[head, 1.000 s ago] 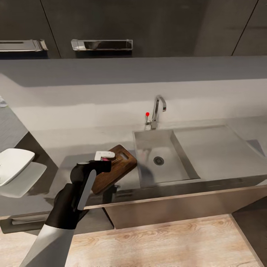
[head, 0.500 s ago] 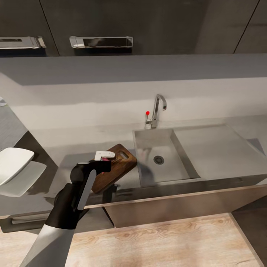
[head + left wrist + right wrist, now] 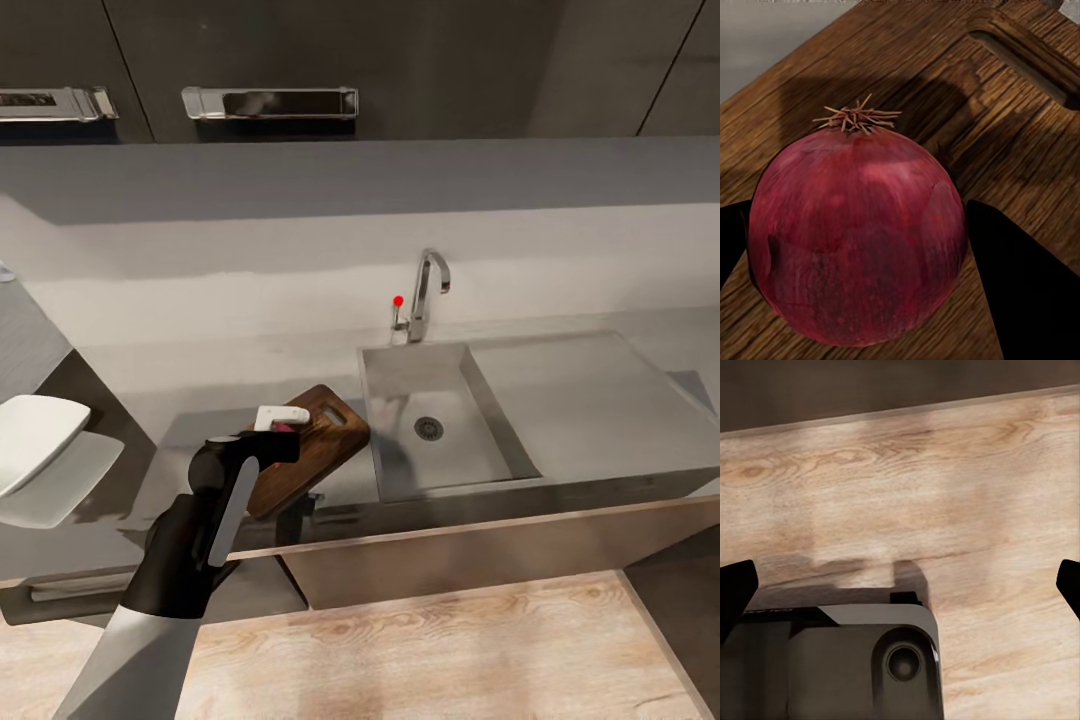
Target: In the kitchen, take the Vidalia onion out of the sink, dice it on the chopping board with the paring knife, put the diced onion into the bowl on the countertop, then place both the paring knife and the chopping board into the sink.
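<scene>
Bowl [image 3: 35, 440] sits at far left on the countertop [image 3: 200, 370]. Left gripper [image 3: 283, 428] is over the chopping board [image 3: 305, 455], jaws clamped on the Vidalia onion [image 3: 859, 236]; the onion rests against the board's wood, fingers [image 3: 1020, 285] on either side. Sink [image 3: 440, 425] lies right of the board. Right gripper [image 3: 900, 585]: jaws wide apart over the wooden floor [image 3: 945, 495].
</scene>
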Tool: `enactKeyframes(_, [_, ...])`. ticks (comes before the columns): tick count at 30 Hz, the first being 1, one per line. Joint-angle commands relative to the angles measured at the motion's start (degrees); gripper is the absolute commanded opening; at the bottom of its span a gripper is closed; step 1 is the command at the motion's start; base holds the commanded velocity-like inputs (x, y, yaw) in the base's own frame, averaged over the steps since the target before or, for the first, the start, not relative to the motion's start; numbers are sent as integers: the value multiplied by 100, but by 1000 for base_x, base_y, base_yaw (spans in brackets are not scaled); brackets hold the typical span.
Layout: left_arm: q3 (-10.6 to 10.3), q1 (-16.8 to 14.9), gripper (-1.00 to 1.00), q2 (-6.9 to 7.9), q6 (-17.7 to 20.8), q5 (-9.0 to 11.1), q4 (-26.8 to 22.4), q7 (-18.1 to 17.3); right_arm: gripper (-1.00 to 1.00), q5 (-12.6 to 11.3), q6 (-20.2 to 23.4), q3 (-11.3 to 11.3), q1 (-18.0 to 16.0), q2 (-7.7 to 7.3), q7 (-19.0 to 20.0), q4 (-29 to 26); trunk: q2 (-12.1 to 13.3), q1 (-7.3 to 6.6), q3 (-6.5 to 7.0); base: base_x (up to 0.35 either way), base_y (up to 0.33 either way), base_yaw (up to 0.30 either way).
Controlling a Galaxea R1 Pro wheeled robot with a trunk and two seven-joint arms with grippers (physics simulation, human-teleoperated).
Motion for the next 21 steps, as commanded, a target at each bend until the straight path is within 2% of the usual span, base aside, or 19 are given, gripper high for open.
enactKeyframes(1, [-3,-4,-100,1,15,55,109,57,100,3,-14,4,-3,0,-22,1,-8,5,-10,0,0,0])
enactKeyframes(7, [-4,-4,-100,1,13,49,112,57,100,4,-14,4,-4,-1,-22,1,-8,5,-11,0,0,0])
enactKeyframes(8, [-5,-4,100,1,13,48,110,57,100,2,-14,4,-3,-1,-22,1,-8,5,-11,0,0,0])
enactKeyframes(21, [-3,-4,100,1,13,46,102,57,100,2,-14,4,2,2,-22,1,-8,5,-11,0,0,0])
